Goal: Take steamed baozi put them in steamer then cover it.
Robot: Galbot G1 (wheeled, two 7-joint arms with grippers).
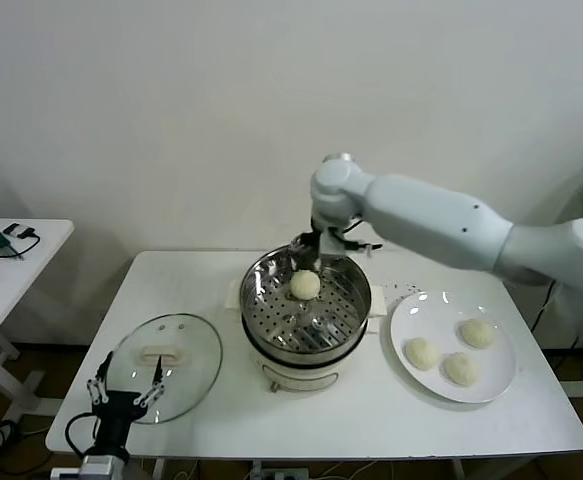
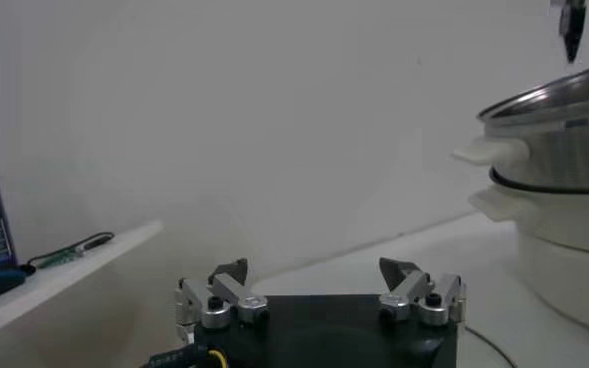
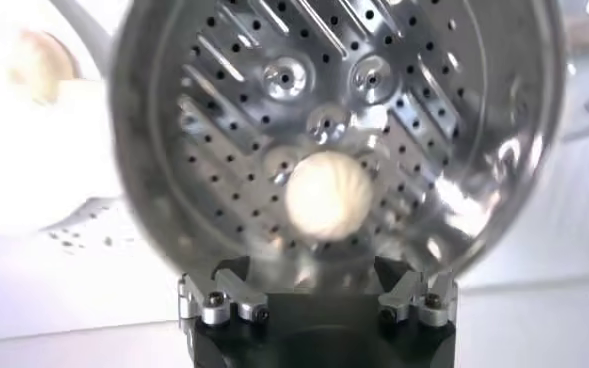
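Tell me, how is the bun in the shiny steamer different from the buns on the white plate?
The bun in the steamer sits alone on the holey metal bottom of the steamer, under the open right gripper. The buns on the plate are three, waiting together on the plate. All are round, smooth and cream-white.

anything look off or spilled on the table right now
Some small dark specks lie on the table between the steamer and the plate. One baozi sits in the steamer under the open right gripper, three wait on the plate, and the lid lies flat by the open left gripper.
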